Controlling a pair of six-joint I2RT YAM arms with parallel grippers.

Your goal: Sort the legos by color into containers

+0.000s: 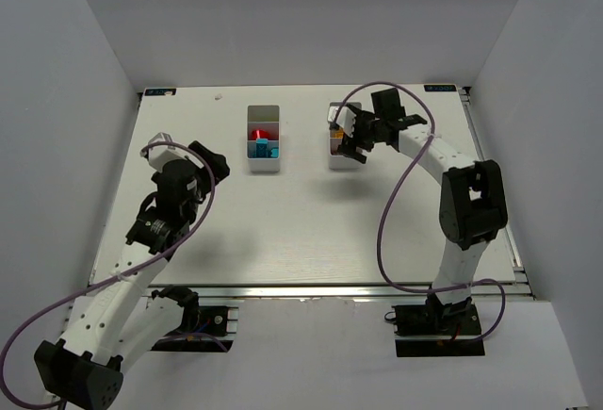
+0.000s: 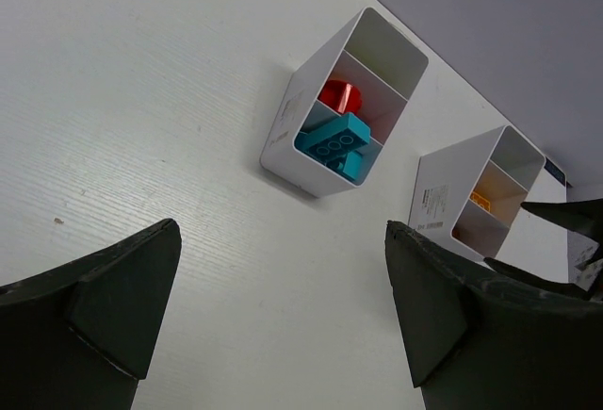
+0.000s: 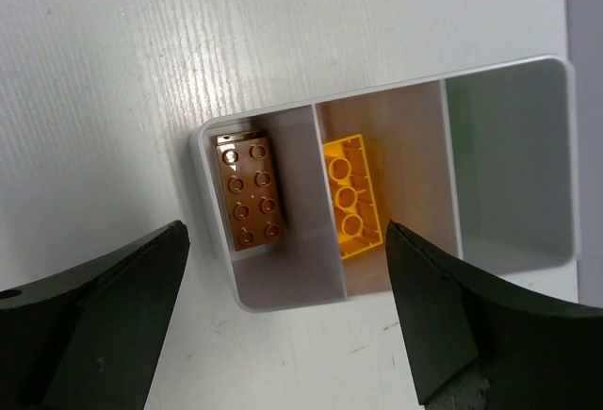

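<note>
**Empty-handed above the right bin**

Shows the right gripper [image 3: 283,335] poised straight above the right bin [image 3: 292,283], fingers [image 3: 94,316] spread wide, released, gripping nothing. Finds an orange-brown brick [image 3: 250,190] lying studs up inside that bin's end compartment, clear of the fingers. Finds a yellow brick [image 3: 350,198] one compartment along in the same bin, just across the divider. Places the left bin [image 2: 283,132] to the left of the right bin, near it yet not touching, both standing on the white table [image 1: 283,231]. Reveals a red rounded piece [image 2: 339,96] in the left bin's middle compartment. Reveals a blue brick [image 2: 334,141] in the end compartment beside it, both pieces well apart from the right bin's contents. Puts the left gripper [image 2: 283,335] far to the left of the right bin, past the left bin, above the table. Shows its fingers likewise splayed, released, with nothing between them.
</note>
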